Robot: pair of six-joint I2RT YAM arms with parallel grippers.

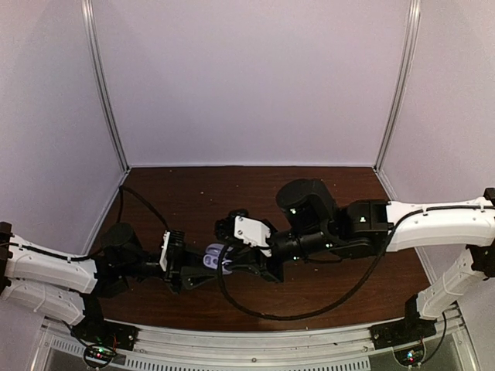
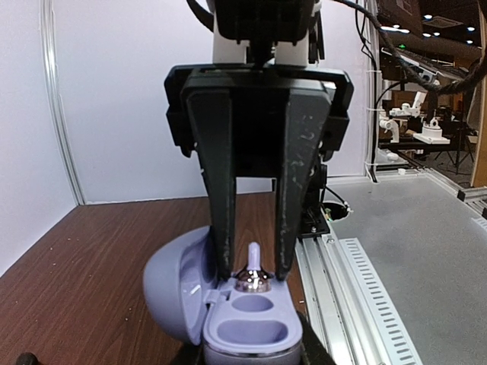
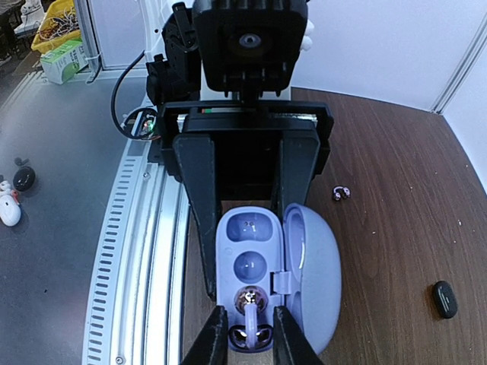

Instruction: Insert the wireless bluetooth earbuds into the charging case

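Over the brown desk [image 1: 332,193], the left tool [image 1: 203,264] pinches the open charging case [image 3: 251,228]; the right tool [image 2: 253,272], slightly spread, straddles an earbud [image 3: 250,299].

A robotics lab is being shown. A wood-grain table [image 1: 232,189] is being enclosed by white panels [image 1: 255,77] on metal posts [image 1: 104,85], and it is being edged by a slotted metal rail [image 3: 141,243]. Beyond the booth, other white robot parts [image 2: 426,129] are being kept on benches under ceiling spotlights [image 2: 434,15], and a yellow crate [image 3: 57,19] is being kept off to one side.
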